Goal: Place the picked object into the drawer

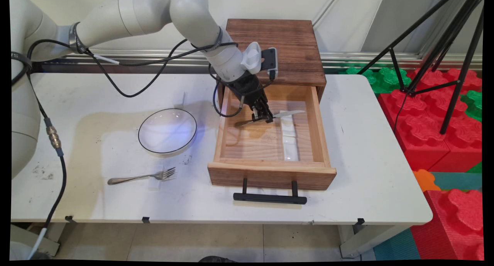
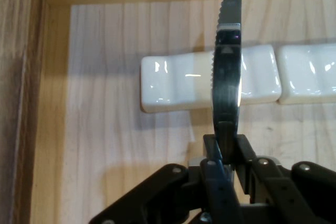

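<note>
the pincer is clamped on a knife over the open drawer. the knife lies level, blade pointing right, above a white rest.

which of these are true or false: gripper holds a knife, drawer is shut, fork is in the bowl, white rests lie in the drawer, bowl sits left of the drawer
1. The gripper holds a knife. True: its fingers are clamped on the knife, blade out over the drawer.
2. The drawer is shut. False: it is pulled out, its inside showing.
3. The fork is in the bowl. False: it lies on the table, nearer the camera than the bowl.
4. White rests lie in the drawer. True.
5. The bowl sits left of the drawer in the main view. True.
</note>
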